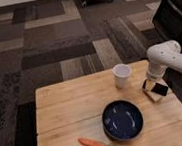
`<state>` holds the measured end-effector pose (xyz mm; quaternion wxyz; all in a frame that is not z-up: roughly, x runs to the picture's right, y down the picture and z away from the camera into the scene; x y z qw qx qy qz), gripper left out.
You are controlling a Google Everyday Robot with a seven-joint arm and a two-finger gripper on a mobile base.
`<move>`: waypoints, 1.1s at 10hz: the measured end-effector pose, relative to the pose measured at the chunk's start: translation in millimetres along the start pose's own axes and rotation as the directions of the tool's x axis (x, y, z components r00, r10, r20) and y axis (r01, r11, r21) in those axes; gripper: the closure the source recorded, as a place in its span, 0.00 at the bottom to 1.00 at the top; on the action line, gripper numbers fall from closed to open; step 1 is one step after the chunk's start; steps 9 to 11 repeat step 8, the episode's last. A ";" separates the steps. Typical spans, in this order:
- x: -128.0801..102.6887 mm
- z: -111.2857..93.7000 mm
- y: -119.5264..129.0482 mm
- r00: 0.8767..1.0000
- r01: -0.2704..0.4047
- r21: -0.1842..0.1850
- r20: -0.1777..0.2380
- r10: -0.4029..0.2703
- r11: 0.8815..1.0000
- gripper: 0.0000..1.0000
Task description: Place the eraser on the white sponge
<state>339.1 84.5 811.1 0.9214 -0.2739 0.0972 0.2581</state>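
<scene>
Wooden table carrying a white cup near its far edge, a dark blue bowl toward the front and a carrot at the near edge left of the bowl. White arm reaching in from the right, its gripper lowered over the table's right edge just right of the cup; whether the fingers are spread or closed cannot be told. Black part of the gripper above a pale pad, the white sponge, close to the table's right edge
</scene>
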 end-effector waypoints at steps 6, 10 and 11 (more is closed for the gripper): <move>0.3 -0.1 -0.1 1.000 -0.001 0.000 0.000 0.001 1.000 0.20; 0.3 -0.2 -0.1 1.000 -0.001 0.000 0.000 0.001 1.000 0.20; 0.3 -0.2 -0.1 1.000 -0.001 0.000 0.000 0.001 1.000 0.20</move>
